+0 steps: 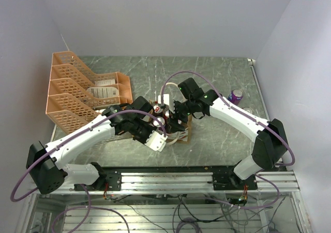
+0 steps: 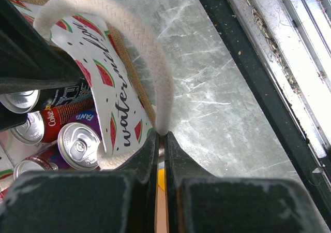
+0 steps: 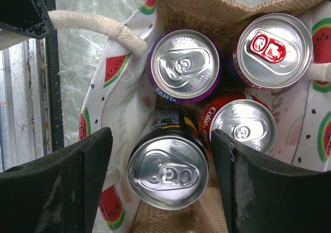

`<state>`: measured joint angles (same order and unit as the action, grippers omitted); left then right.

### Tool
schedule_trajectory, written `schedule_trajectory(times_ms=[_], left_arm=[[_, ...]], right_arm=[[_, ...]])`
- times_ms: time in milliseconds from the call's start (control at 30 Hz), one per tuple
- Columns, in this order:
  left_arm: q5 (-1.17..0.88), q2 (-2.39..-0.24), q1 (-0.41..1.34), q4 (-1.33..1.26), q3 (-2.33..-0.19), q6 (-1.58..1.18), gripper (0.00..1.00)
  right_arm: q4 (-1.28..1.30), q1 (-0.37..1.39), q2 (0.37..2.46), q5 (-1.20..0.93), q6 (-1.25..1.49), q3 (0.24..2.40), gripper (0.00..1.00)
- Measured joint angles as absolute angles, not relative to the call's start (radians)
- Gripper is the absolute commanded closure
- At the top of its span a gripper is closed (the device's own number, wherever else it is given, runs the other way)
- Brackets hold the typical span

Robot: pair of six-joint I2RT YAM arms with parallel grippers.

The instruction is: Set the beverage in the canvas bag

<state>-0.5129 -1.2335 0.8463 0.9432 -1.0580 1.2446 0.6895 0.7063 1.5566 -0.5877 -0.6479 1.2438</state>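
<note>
The canvas bag stands at the middle of the table, with its watermelon panel bowed outward. My left gripper is shut on the bag's white rope handle and holds the mouth wide. My right gripper hangs open over the bag, a finger on either side of a black beverage can. That can stands inside the bag, with a small gap to each finger. A purple Fanta can, a Coke can and a red-tabbed can stand beside it in the bag.
An orange mesh tray rack stands at the back left. One purple can stands on the table at the right, behind my right arm. The metal rail at the table's near edge runs close to the left gripper.
</note>
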Motion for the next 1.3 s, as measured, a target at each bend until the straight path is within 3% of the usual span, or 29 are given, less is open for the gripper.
schedule_trajectory(times_ms=[167,567,733,933,1200,1300], left_arm=[[-0.513,-1.234,0.846,0.943,-1.058,1.246,0.93],[-0.519,-1.240,0.846,0.939,-1.058,1.246,0.93],[-0.520,-1.243,0.846,0.935,-1.057,1.246,0.93],[-0.521,-1.243,0.846,0.933,-1.056,1.245,0.93],[-0.524,-1.243,0.846,0.931,-1.056,1.245,0.93],[-0.524,-1.243,0.846,0.931,-1.056,1.245,0.93]], right_arm=[[0.701,0.707,1.557,-0.588,-0.648,1.251,0.25],[0.702,0.706,1.554,-0.554,-0.621,1.251,0.20],[0.704,0.691,1.547,-0.535,-0.618,1.248,0.25],[0.719,0.674,1.544,-0.542,-0.622,1.238,0.48],[0.714,0.672,1.549,-0.570,-0.634,1.239,0.99],[0.704,0.671,1.549,-0.583,-0.632,1.238,1.00]])
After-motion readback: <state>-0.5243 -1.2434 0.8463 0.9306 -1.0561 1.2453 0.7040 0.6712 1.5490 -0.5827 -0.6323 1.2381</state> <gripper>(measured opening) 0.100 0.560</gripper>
